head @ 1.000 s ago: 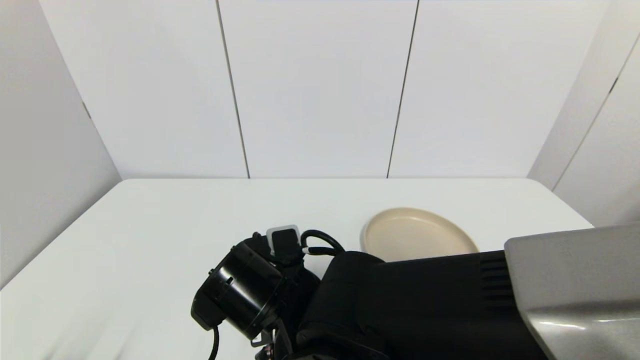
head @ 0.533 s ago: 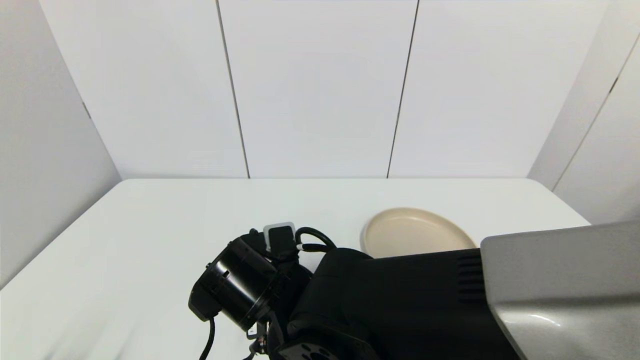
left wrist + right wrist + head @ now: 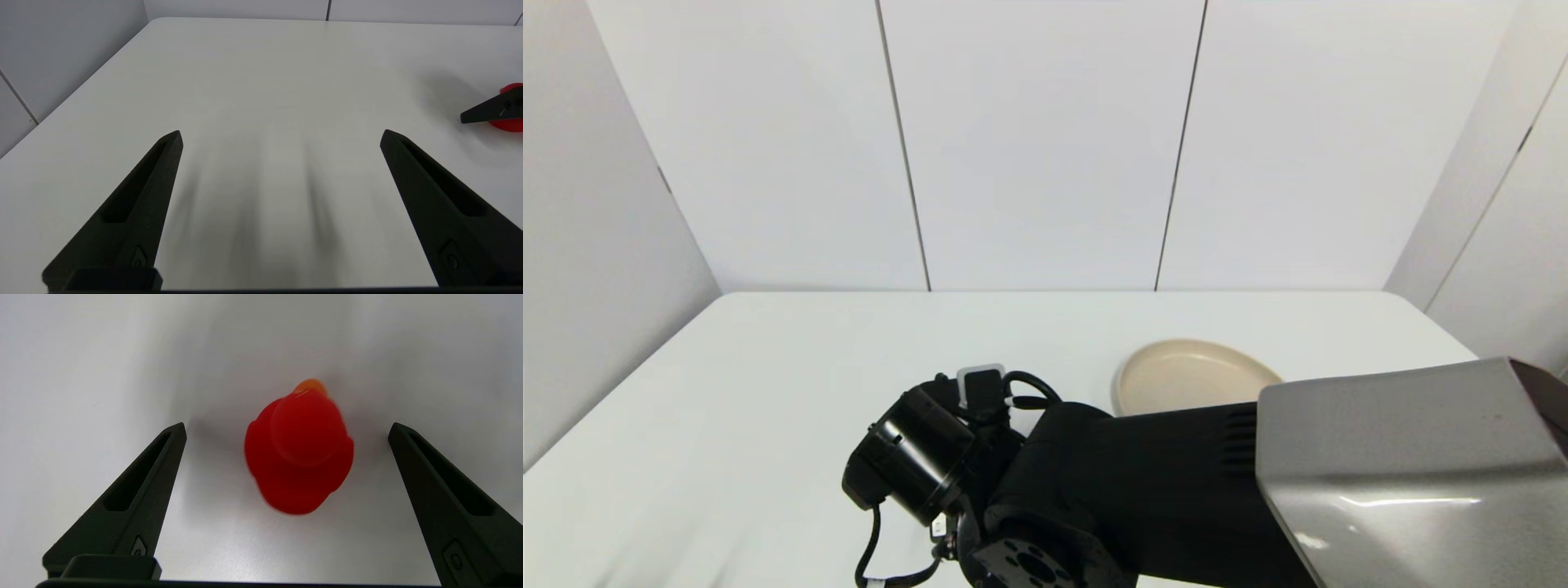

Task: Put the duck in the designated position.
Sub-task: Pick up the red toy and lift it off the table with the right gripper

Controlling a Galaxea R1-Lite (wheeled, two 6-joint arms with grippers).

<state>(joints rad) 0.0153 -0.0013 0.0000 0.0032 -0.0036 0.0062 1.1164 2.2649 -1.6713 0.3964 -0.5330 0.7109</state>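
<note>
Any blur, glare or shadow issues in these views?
Right wrist view: the duck looks smeared at its edges, with soft shadow around it. Left wrist view: streaky shadows on the table. Head view: glare streak on the right arm's grey cover.

Three cameras: one high on the head, one behind each arm's fingers.

The head view faces forward and down over the white counter point(image 3: 768, 392). The left wrist view looks low along it between spread fingers point(image 3: 135, 196). The right wrist view looks down, close, on the red toy duck point(image 3: 299, 451), which the left wrist view shares beyond its fingers.
</note>
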